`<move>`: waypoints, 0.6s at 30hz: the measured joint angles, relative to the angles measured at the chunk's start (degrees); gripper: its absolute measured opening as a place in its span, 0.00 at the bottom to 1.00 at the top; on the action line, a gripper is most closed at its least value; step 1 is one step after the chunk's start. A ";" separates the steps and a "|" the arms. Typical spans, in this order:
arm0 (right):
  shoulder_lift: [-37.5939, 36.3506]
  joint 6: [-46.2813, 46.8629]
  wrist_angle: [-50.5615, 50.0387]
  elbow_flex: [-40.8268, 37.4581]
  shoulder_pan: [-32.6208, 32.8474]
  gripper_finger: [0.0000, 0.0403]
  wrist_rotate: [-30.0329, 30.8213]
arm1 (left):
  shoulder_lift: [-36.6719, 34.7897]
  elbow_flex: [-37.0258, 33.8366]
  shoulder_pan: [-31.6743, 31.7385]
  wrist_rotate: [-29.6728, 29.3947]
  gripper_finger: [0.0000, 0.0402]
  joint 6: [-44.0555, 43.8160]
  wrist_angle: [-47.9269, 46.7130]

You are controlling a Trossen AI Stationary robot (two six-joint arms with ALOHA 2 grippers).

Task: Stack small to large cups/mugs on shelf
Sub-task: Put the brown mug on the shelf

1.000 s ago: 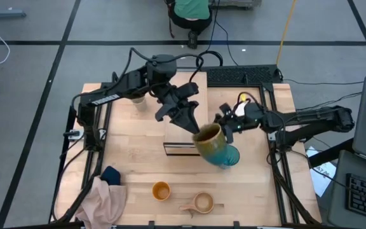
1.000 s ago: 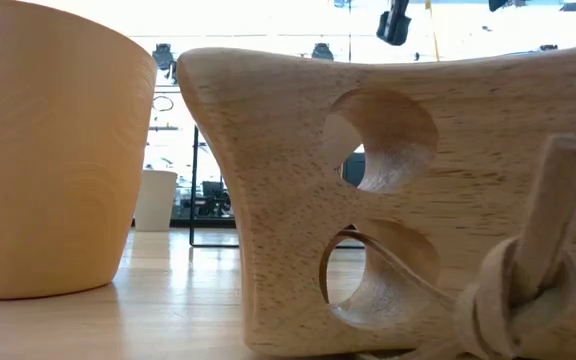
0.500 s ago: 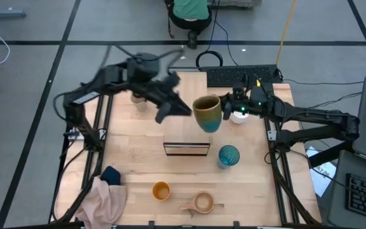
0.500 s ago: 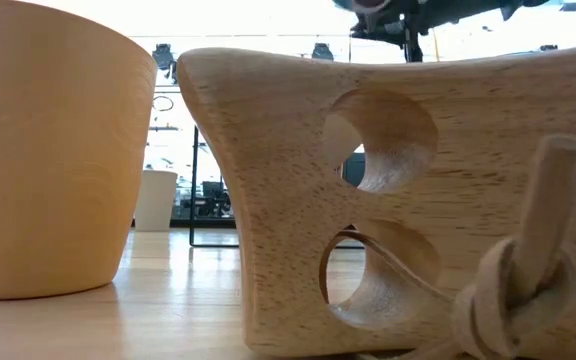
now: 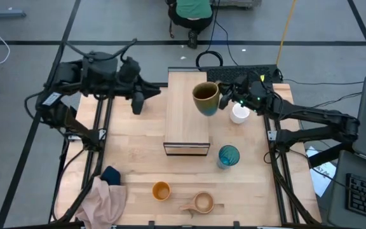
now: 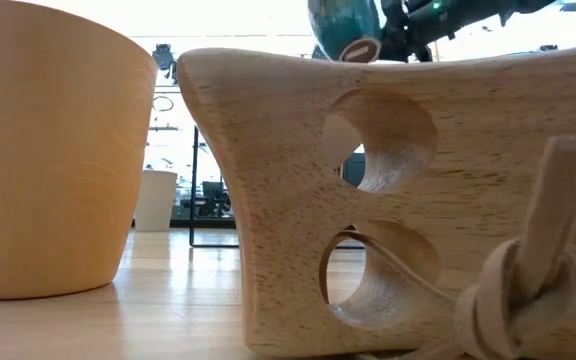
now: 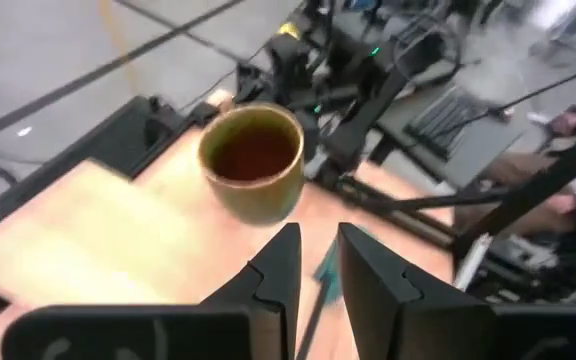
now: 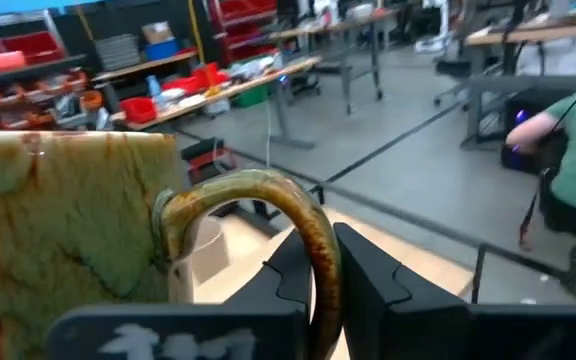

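R arm reaches across from desk's [image 5: 132, 165] right side w/ claw [image 5: 224, 100] clamped on olive mug's [image 5: 206, 98] handle; mug held upright in air over shelf's [image 5: 187, 111] right-rear edge. White mug [image 5: 239, 114] on desk just beside that claw. L arm pulled back over left-rear corner, claw [image 5: 138, 100] clear of shelf, fingers [image 7: 278, 270] slightly apart, holding nothing. Teal tumbler [image 5: 228, 156] stands right of shelf's front end.

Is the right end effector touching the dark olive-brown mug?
Touching. In the right wrist view the right end effector's fingers pinch the dark olive-brown mug's curved handle.
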 joint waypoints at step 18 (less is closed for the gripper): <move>9.37 -7.92 19.03 -2.65 -9.91 0.04 6.02 | -0.43 -0.05 -4.80 -5.86 0.17 -0.51 -2.07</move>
